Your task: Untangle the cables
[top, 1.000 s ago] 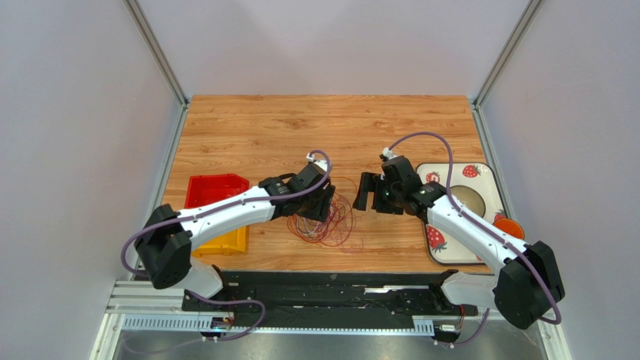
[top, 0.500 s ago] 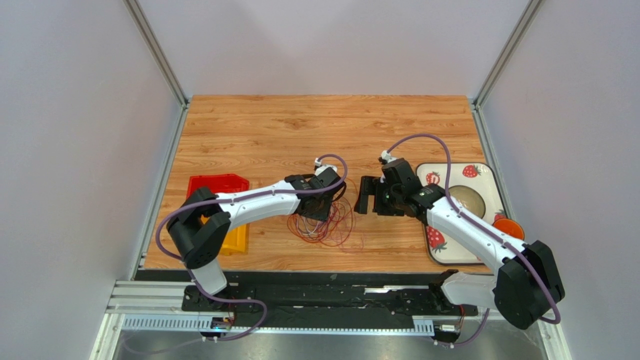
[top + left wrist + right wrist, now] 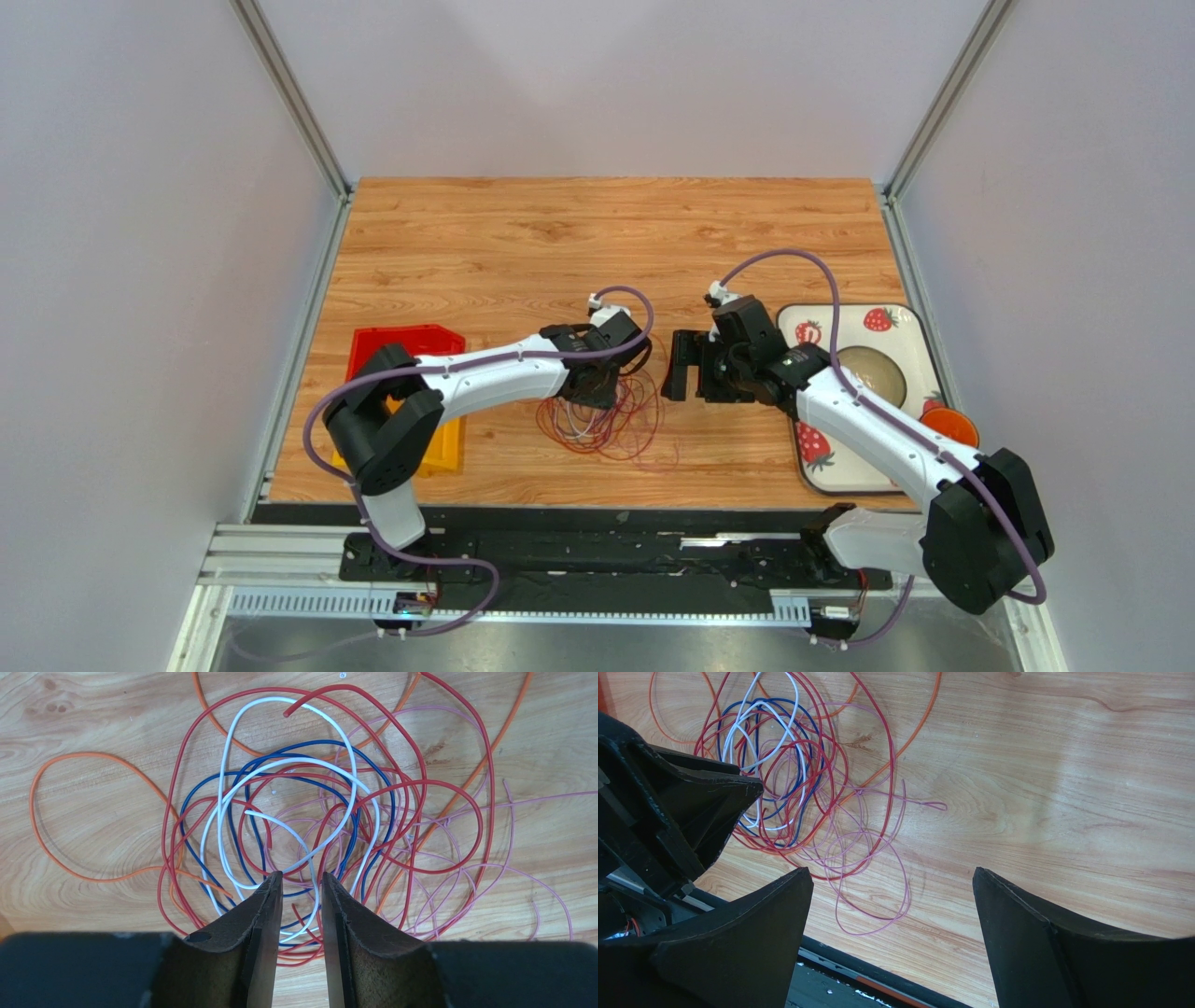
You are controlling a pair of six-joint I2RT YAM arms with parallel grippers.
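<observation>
Hovering low over the cables (image 3: 316, 812), our left gripper (image 3: 302, 880) shows its fingers nearly together. Only a slim gap sits between them, with white and red strands running beneath it at the lower centre of the left wrist view. We cannot tell whether a strand is actually pinched. The heap lies on the wooden table (image 3: 533, 238) in the lower middle of the overhead view, with red, blue, white, orange and thin lilac loops laid over one another. Our right gripper (image 3: 891, 875) hangs just right of the heap, fingers spread wide and empty. We judge it stands there to take a second strand, so both arms can draw the loops apart.
</observation>
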